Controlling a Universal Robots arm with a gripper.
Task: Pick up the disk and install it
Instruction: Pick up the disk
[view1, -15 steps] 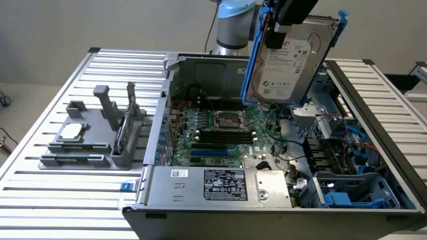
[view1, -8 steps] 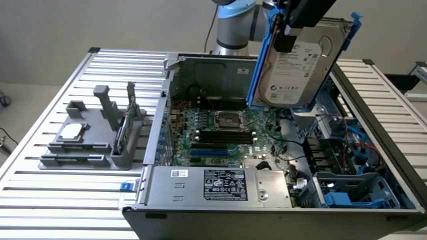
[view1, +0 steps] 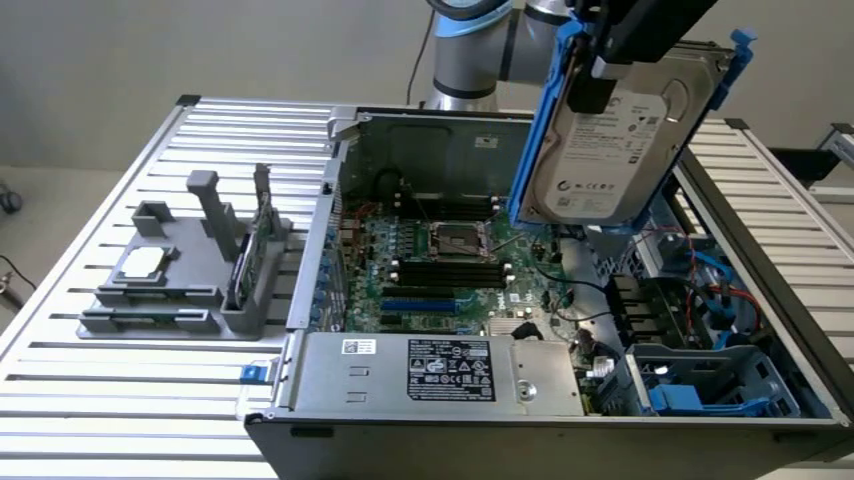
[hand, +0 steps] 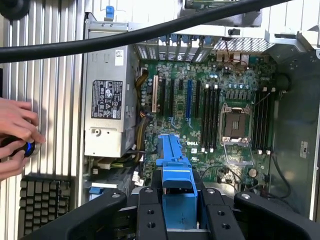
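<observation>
OK, pincer (hand: 178, 220): clamped on the disk (view1: 617, 150), with a blue side rail showing between its fingers (hand: 149, 215).
disk: held in the pincer, raised on edge, tilted, label facing out, touching nothing else.
computer case (view1: 534, 450): open, below the pincer; circuit board (view1: 441, 270) lies under the disk.
blue cage (view1: 707, 385): in the case corner, well apart from the pincer.
hands (hand: 15, 135): a person's, outside the case, well away from the pincer.
progress: pickup done; install not done, since the disk sits in no slot. About halfway, I'd judge.
</observation>
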